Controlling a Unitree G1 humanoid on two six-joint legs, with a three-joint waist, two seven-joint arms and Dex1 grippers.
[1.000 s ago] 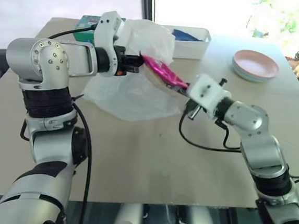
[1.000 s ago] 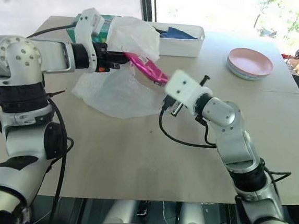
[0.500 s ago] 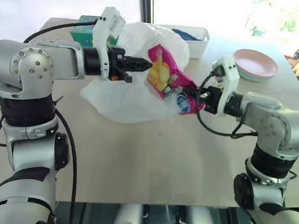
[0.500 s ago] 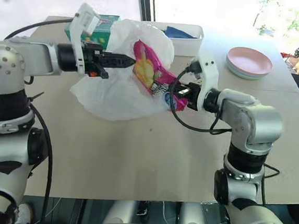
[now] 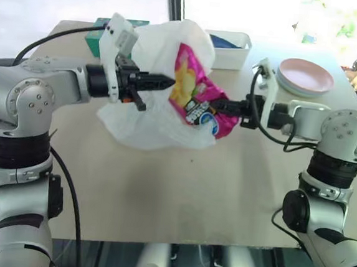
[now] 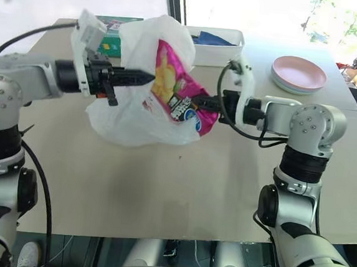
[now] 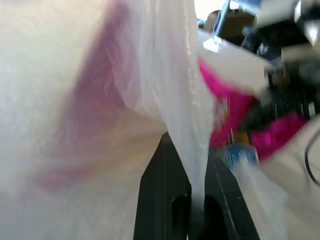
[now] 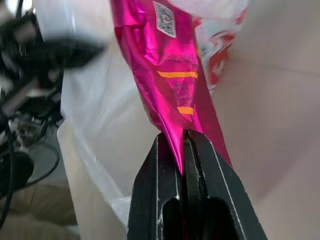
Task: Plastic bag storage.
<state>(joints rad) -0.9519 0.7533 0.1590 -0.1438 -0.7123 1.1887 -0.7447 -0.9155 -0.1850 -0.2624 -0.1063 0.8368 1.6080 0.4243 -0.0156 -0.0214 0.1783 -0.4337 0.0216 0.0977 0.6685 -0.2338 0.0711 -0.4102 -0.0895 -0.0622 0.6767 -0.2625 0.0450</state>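
Note:
The plastic bag (image 5: pixel 143 125), thin and translucent white, hangs over the table with its lower part sagging onto the tabletop. My left gripper (image 5: pixel 170 81) is shut on a fold of its upper edge (image 7: pixel 192 100) and points toward the right arm. A shiny pink snack packet (image 5: pixel 191 91) stands face-on against the bag's front. Its lower corner seems to sit behind the bag's film, though I cannot tell if it is inside. My right gripper (image 5: pixel 221 105) is shut on the packet's edge (image 8: pixel 172 90) and points left at the bag.
A white rectangular tub (image 5: pixel 234 53) with something blue in it stands behind the bag. Stacked pink plates (image 5: pixel 305 76) sit at the back right. A teal box (image 5: pixel 98 31) peeks out behind the left gripper. Bare tabletop (image 5: pixel 192 191) stretches toward the front.
My right wrist has rolled, turning the pink packet from edge-on to face-on and bringing it closer to the bag. My left gripper has stayed at about the same height.

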